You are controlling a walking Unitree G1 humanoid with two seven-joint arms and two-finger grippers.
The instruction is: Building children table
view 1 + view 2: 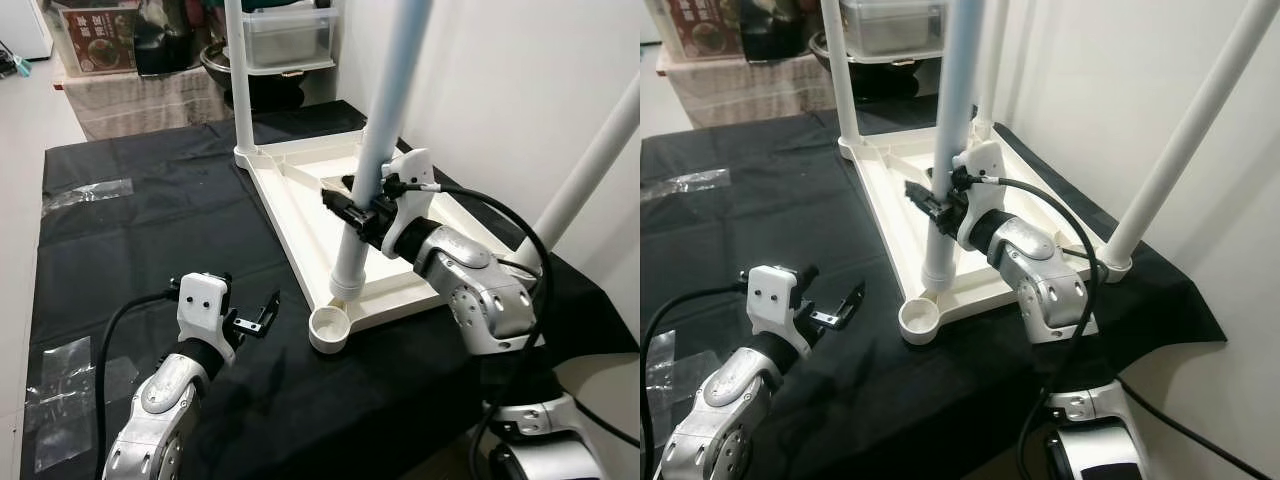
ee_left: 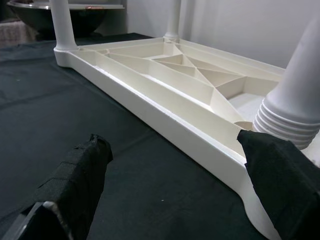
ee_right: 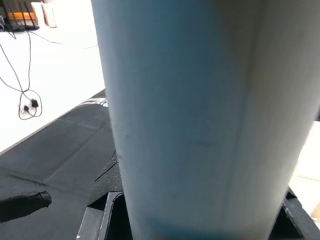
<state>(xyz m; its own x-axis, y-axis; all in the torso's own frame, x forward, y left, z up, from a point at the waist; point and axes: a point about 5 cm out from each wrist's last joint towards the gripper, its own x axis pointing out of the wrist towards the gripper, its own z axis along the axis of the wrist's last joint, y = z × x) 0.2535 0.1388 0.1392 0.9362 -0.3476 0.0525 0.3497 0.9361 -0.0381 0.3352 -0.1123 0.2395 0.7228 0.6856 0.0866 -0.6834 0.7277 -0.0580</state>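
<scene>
A white children's tabletop (image 1: 300,215) lies upside down on black cloth. A leg (image 1: 243,80) stands at its far left corner, and another leg (image 1: 590,170) stands at the right. My right gripper (image 1: 352,212) is shut on a loose white leg (image 1: 378,140), held nearly upright. That leg's threaded end (image 1: 347,285) sits over the tabletop's near rim, just behind the empty round socket (image 1: 329,330). My left gripper (image 1: 250,320) hovers open above the cloth, left of the socket, its fingers (image 2: 75,185) holding nothing. The right wrist view looks straight at the held leg (image 3: 200,115).
The black cloth (image 1: 150,230) covers the work surface, with clear tape patches (image 1: 85,193) on its left side. A shelf with a clear bin (image 1: 285,35) and boxes (image 1: 95,40) stands behind. A white wall (image 1: 520,80) runs along the right.
</scene>
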